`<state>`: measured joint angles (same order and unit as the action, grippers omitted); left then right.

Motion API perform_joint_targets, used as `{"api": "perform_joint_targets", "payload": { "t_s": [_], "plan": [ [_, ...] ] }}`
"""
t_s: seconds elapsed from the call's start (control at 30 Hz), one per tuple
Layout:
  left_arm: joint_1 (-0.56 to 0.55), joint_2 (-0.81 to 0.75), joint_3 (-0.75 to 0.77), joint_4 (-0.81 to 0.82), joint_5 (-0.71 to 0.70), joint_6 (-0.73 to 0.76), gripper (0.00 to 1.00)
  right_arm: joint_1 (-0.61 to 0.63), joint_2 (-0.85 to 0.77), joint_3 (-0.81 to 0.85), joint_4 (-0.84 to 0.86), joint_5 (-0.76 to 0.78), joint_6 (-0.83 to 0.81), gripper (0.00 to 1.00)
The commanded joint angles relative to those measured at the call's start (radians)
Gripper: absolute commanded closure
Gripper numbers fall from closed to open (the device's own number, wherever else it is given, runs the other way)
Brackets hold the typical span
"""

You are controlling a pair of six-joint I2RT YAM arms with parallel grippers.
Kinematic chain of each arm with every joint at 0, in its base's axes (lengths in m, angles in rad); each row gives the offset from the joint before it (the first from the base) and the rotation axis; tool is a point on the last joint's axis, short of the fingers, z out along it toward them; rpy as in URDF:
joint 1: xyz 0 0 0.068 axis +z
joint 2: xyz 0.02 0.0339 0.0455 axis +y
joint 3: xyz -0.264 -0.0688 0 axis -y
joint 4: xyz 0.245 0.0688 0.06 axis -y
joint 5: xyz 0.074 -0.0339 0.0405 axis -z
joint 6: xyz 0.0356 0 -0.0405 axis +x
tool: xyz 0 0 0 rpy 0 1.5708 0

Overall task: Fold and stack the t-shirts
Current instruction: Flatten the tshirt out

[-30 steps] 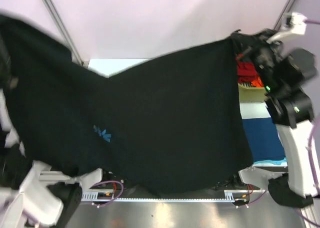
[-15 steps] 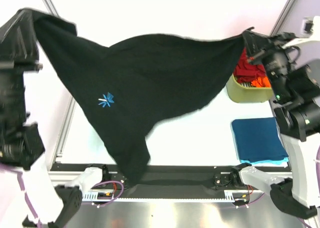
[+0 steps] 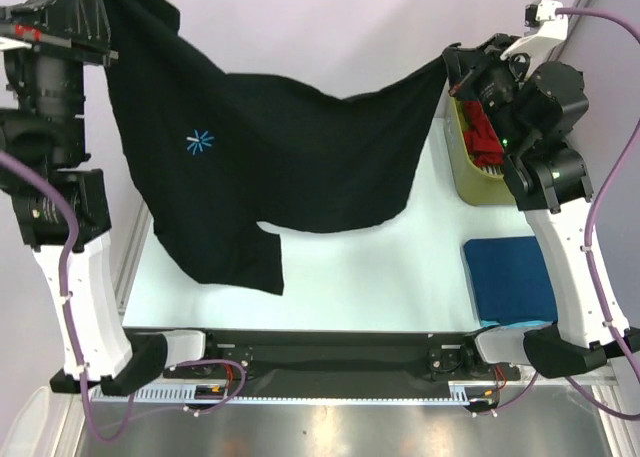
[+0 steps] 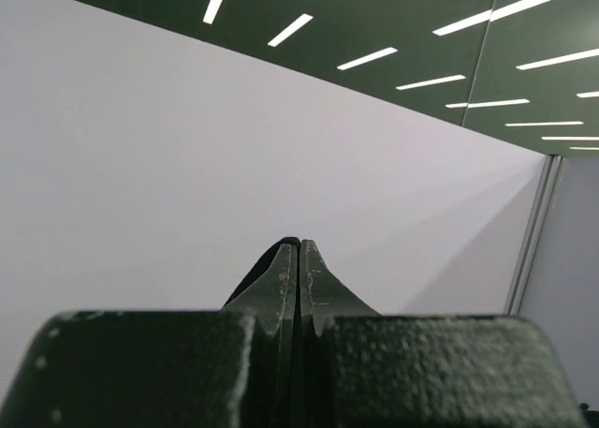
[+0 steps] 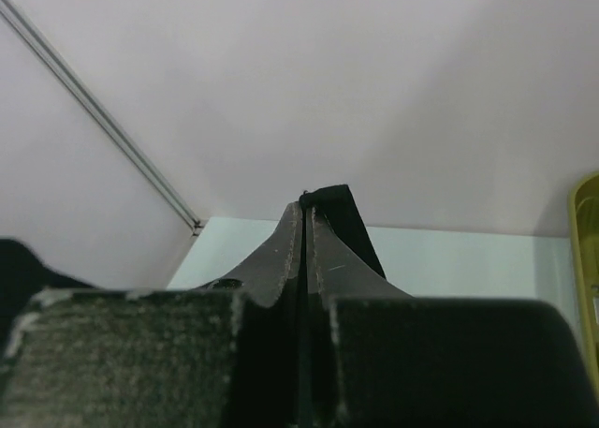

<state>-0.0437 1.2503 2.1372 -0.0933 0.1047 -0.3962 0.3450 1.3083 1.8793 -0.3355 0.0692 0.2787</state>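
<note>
the black t-shirt (image 3: 300, 167) is held up in the air above the worktop (image 3: 370, 267), spread from 10 o'clock to 2 o'clock in the overhead view, with a shallow sag along its upper edge between the two grips. the left pincer (image 4: 298, 245) is clenched on one corner at 10 o'clock, its fingers pressed almost together with a lip of black cloth showing at the tips. the right pincer (image 5: 307, 203) is clamped in the same way on the opposite corner at 2 o'clock. the starburst print (image 3: 200, 142) is seen close to the left grip, and the lowest part of the cloth hangs toward 7 o'clock; whether it touches the worktop cannot be told. a red shirt (image 3: 483, 137) is seen in the bin (image 3: 475, 192) at 3 o'clock, and a folded dark blue shirt (image 3: 510, 277) lies flat at 4 o'clock. the hanging garment is judged to be light, limp and without any stiffness, so it is expected to swing, drape and bunch when lowered. a thin pinch of fabric could be pulled out of the fingers if tension is raised. hold is best taken at hems or seams near the corners, where the cloth is doubled and less likely to slip.
</note>
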Motion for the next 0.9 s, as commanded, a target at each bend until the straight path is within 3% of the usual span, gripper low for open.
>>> {"api": "perform_joint_targets", "payload": {
  "t_s": [0.0,0.5,0.73,0.87],
  "plan": [
    [-0.005,-0.038,0.128,0.01,-0.011,0.049,1.0,0.003,-0.081,0.077,0.064,-0.003,0.002,1.0],
    [-0.007,-0.362,0.02,-0.002,-0.036,0.027,1.0,0.005,-0.336,0.02,-0.057,-0.095,0.094,1.0],
    [-0.005,-0.264,0.052,0.026,-0.028,0.013,1.0,0.005,-0.241,0.098,-0.059,-0.094,0.093,1.0],
    [-0.007,-0.172,0.017,0.013,-0.027,0.04,1.0,0.005,-0.178,0.035,0.022,-0.092,0.094,1.0]
  ]
}}
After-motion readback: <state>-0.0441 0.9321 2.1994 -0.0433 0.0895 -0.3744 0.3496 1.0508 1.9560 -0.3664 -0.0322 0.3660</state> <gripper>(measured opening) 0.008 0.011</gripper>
